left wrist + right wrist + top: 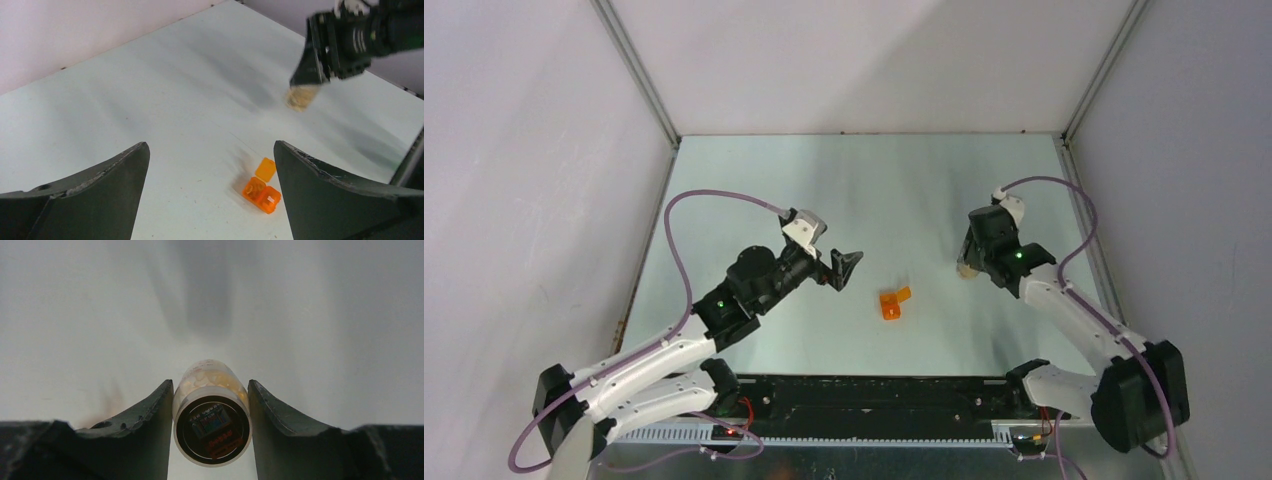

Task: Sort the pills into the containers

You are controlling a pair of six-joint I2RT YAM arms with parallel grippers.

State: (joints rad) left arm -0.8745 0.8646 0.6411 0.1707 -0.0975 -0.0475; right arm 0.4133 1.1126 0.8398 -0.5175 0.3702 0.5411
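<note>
Pill bottle (212, 425), clear with pale pills inside, was grasped between both fingers of the right gripper (210, 386), its dark round end facing the wrist. The left gripper (211, 146) stood fully released, holding nothing. The orange pill container (261, 189), lid open, lay on the table (150, 90) ahead of the left gripper, nearer its right finger and apart from it.

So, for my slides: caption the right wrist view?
Right end effector closed on a clear pill bottle, pale table behind.
</note>
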